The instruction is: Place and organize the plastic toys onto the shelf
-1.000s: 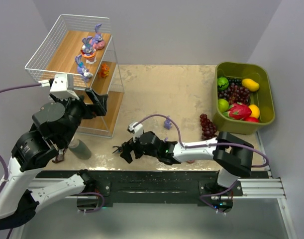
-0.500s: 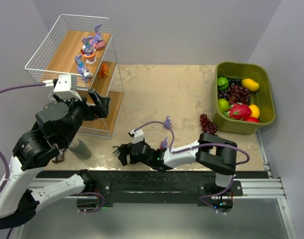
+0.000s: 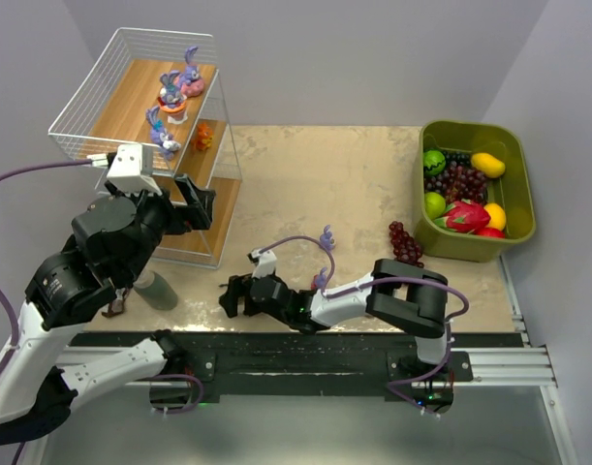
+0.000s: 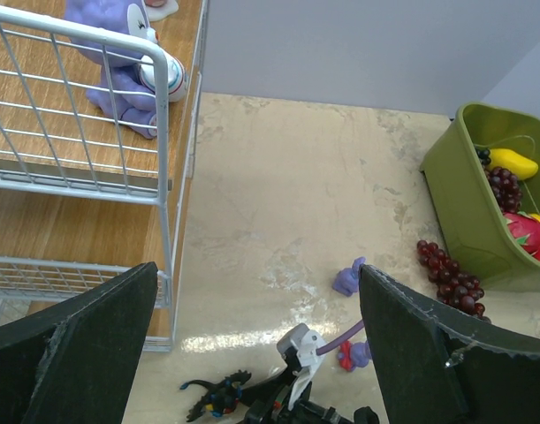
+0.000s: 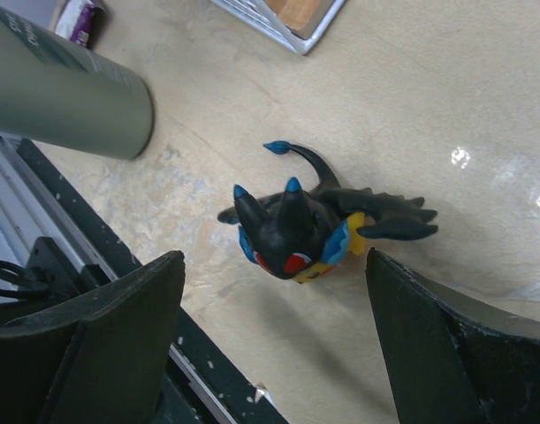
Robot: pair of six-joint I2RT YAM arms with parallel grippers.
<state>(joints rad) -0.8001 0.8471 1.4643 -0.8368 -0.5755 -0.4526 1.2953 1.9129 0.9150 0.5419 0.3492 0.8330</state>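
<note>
The shelf (image 3: 131, 97) stands at the far left with purple bunny toys (image 3: 184, 77) and an orange toy (image 3: 203, 136) on its boards. A black insect-like toy (image 5: 314, 225) lies on the table just beyond the tips of my open right gripper (image 5: 274, 344), untouched, near the front edge (image 3: 230, 298). Two more toys rest on the table: a purple one (image 3: 326, 237) and a purple-and-red one (image 4: 352, 353) beside the right arm. My left gripper (image 3: 197, 199) hangs open and empty by the shelf's right side (image 4: 256, 353).
A grey cylinder (image 3: 155, 289) lies at the front left, close to the black toy (image 4: 218, 395). An olive-green bin (image 3: 523, 228) of fruit sits at the right, with a dark grape bunch (image 3: 405, 244) on the table beside it. The table's black front rail runs right under the right gripper.
The right arm has folded and carried its gripper left and nearer the front edge, up to the black toy. The left gripper stayed almost still beside the shelf.
</note>
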